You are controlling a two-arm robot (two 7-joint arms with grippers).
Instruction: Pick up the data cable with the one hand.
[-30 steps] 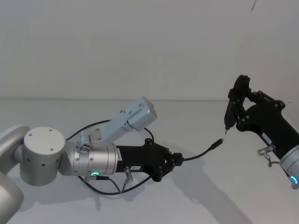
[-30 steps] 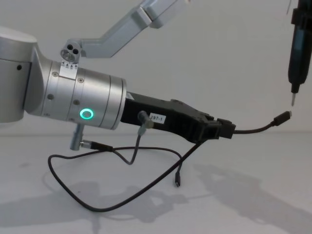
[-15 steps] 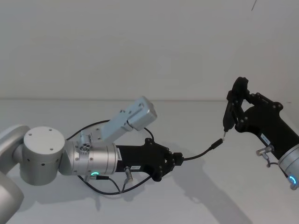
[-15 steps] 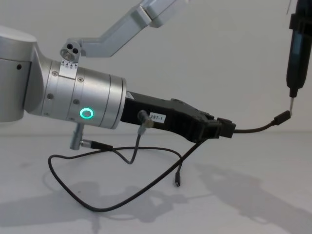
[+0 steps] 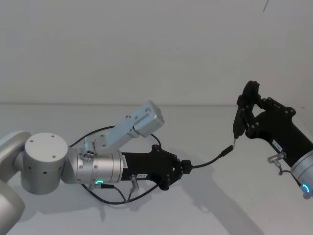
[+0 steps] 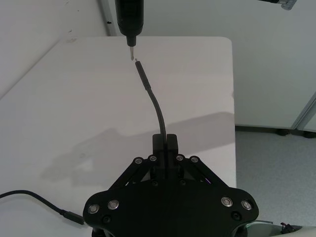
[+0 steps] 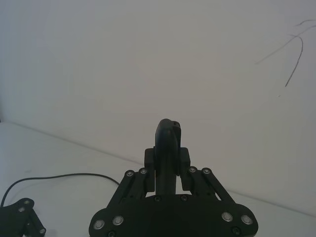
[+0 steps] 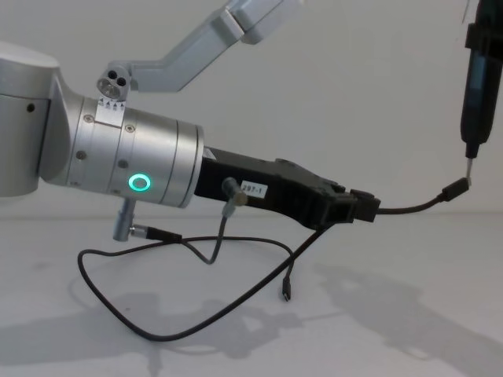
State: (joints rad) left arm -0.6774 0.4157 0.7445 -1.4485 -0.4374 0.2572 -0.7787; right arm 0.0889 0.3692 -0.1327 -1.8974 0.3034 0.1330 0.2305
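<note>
A: Data cable (image 5: 208,161) status? Pinched in the left tool (image 5: 185,168), jaws pressed on it a short way back from the free plug. The held stretch juts out toward 2 o'clock in the head view, clear of the counter (image 5: 220,205).

B: And the rest of it?

A: Hangs in a slack loop under the left arm; the chest view shows the other plug (image 8: 287,293) dangling near the counter, loop resting at 7 o'clock of the tool.

B: What changed over the last second?

A: The right tool (image 5: 247,119), which grips a slim black upright driver (image 8: 476,102), has come in. Its metal tip (image 8: 469,166) stood apart from the free plug (image 8: 456,189) a second ago; now it sits just above it, seemingly touching. The left arm has not shifted.

B: Meaning for the task?

A: I judge the pick-up itself done: cable is lifted, one-handed. The plug is now being presented to the tip, so alignment matters; the bendy stub could deflect if pushed.
</note>
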